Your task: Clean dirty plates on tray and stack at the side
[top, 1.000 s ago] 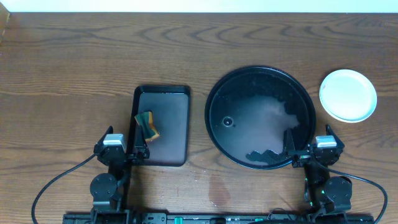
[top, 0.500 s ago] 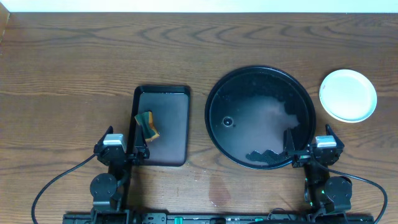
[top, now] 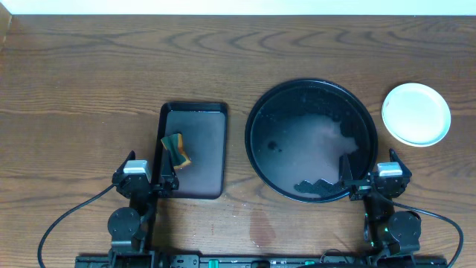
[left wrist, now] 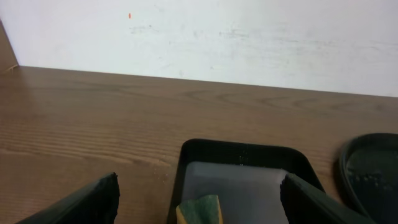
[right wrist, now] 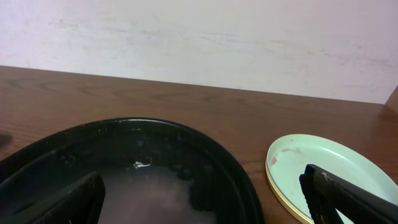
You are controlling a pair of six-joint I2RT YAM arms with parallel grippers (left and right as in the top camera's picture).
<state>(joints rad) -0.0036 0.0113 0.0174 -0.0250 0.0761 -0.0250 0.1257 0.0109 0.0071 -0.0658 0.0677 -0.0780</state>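
round tray (top: 250, 126): big glossy black one, right of centre. All it's got in it is a pale cloudy wet patch and some droplets scattered toward the far side.
plates (top: 416, 113): stacked on the bare tabletop (top: 89, 89) just right of the round tray, not touching its rim. From the right wrist view a mint one is on top with a yellow rim peeking out underneath, and there's a small reddish smear near the top plate's left edge. Can't count the stack from here tbh.
rectangular tray (top: 193, 106): smaller black one, left of the round tray, with a gap of wood between them. The floor looks greyish.
sponge (top: 175, 149): yellow and green, sitting inside the rectangular tray against its left wall.
left gripper (top: 143, 177): down at the near edge, fingers spread wide and straddling the rectangular tray's near-left corner, nothing between them.
right gripper (top: 370, 175): also at the near edge, fingers fully spread, one over the round tray's near-right rim and the other out toward the plates, grabbing nothing.
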